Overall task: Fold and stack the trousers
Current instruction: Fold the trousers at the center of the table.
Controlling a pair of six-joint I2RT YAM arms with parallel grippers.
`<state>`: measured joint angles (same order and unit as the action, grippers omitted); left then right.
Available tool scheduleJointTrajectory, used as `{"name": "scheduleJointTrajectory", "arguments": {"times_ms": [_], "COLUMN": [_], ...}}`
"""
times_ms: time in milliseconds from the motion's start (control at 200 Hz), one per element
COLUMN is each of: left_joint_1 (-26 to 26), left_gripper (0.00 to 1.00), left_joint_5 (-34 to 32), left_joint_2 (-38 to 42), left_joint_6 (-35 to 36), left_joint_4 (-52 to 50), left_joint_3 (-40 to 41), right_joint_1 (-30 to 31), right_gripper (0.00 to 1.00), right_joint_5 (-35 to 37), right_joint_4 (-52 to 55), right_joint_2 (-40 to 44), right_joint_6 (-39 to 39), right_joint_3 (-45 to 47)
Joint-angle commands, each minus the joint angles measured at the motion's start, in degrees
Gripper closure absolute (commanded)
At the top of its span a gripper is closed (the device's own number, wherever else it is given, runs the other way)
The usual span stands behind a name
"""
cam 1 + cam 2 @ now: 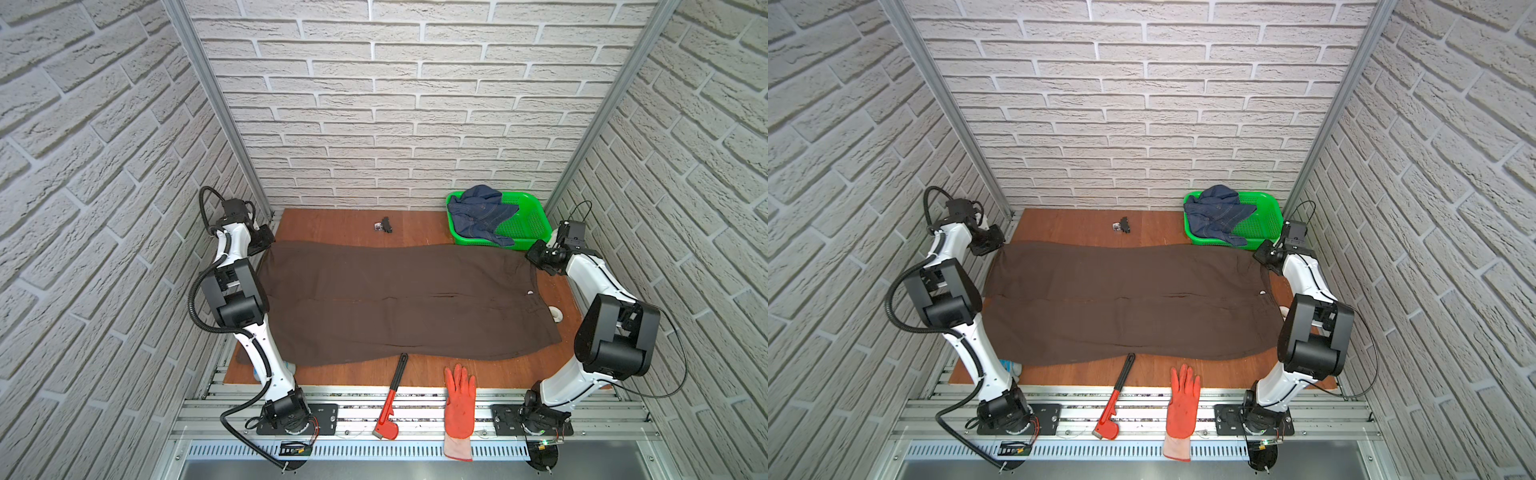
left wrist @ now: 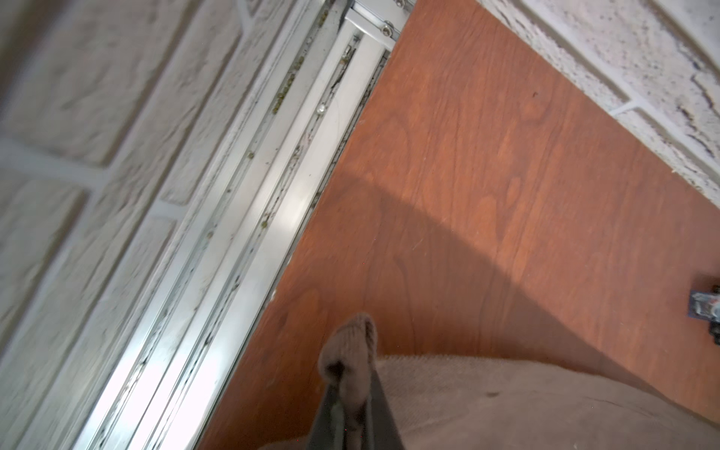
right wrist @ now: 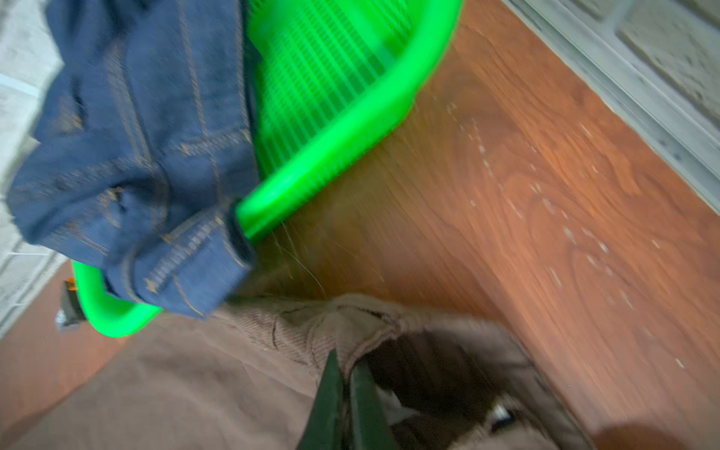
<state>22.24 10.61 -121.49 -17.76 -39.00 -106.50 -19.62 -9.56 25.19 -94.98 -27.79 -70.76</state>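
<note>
The dark brown trousers (image 1: 395, 299) (image 1: 1129, 299) lie spread flat across the wooden table (image 1: 332, 224), legs side by side, spanning nearly its width. At their far left corner my left gripper (image 1: 266, 246) (image 1: 994, 245) is shut on a bunched bit of the hem; in the left wrist view the fabric tuft (image 2: 350, 350) sticks out past the closed left gripper (image 2: 352, 389). At the far right corner my right gripper (image 1: 536, 258) (image 1: 1262, 255) is shut on the waistband edge; the right wrist view shows the trousers (image 3: 195, 382) pinched in the right gripper (image 3: 345, 364).
A green basket (image 1: 525, 226) holding a blue denim garment (image 1: 478, 212) stands at the back right, close to the right gripper. A small black object (image 1: 384, 225) lies at the back middle. A red pipe wrench (image 1: 392, 399) and an orange glove (image 1: 459, 403) lie over the front edge.
</note>
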Motion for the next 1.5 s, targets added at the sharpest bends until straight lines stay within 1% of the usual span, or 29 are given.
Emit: {"name": "scheduleJointTrajectory", "arguments": {"times_ms": [0,90,185,265,355,450,600,715,825,1090,1150,1190,1245,1305,1425,1495], "left_joint_1": [1.4,2.6,3.9,5.3,6.6,7.4,9.7,10.5,10.1,6.6,6.1,6.0,5.7,5.7,6.7,8.1], "left_gripper": [1.0,1.0,1.0,1.0,1.0,1.0,1.0,1.0,1.0,1.0,1.0,1.0,1.0,1.0,1.0,1.0], "left_joint_5": [0.0,-0.7,-3.0,-4.0,-3.4,-3.4,-2.6,-0.2,4.3,8.3,9.4,10.1,10.5,10.7,11.0,10.9], "left_joint_2": [5.5,9.7,14.7,17.5,18.3,18.4,17.7,14.4,8.8,-6.6,-9.4,-10.2,-9.6,-6.8,3.5,10.0], "left_joint_6": [-1.3,-2.6,-4.1,-5.6,-6.7,-7.1,-8.4,-9.4,-11.3,-11.2,-11.9,-12.4,-12.4,-12.1,-12.5,-13.3], "left_joint_4": [4.4,6.4,8.8,10.1,10.0,9.9,11.4,11.7,11.8,4.2,2.6,1.8,2.0,4.0,11.7,15.6], "left_joint_3": [4.8,10.6,17.3,21.0,21.6,20.7,18.2,12.4,4.4,-23.7,-28.1,-29.5,-28.1,-22.6,-4.5,6.2], "right_joint_1": [-0.3,-0.5,-0.8,-1.5,-1.9,-2.0,-1.9,-1.5,-0.9,0.5,0.6,0.5,0.5,0.6,0.3,0.1], "right_gripper": [0.95,0.95,0.94,0.95,0.95,0.94,0.94,0.94,0.94,0.94,0.95,0.94,0.94,0.94,0.94,0.94], "right_joint_5": [4.8,6.6,9.4,10.1,9.6,8.6,6.4,4.6,2.7,2.3,2.5,2.4,2.2,2.0,2.9,4.4], "right_joint_4": [3.5,4.9,7.4,8.0,7.1,5.3,3.4,0.9,-2.1,-4.9,-5.0,-5.1,-4.8,-4.7,-6.5,-7.4], "right_joint_2": [5.1,8.8,11.7,13.4,14.5,14.5,11.6,7.9,3.5,-7.4,-8.7,-9.2,-9.2,-8.3,-3.6,-0.7], "right_joint_6": [1.6,2.1,1.9,1.7,1.5,0.6,-1.9,-3.3,-5.0,-6.9,-6.6,-6.4,-5.9,-5.3,-3.5,-2.0], "right_joint_3": [1.8,3.3,4.2,5.6,6.3,4.8,-2.4,-8.3,-14.3,-28.7,-30.1,-30.4,-29.9,-28.2,-20.9,-16.3]}}
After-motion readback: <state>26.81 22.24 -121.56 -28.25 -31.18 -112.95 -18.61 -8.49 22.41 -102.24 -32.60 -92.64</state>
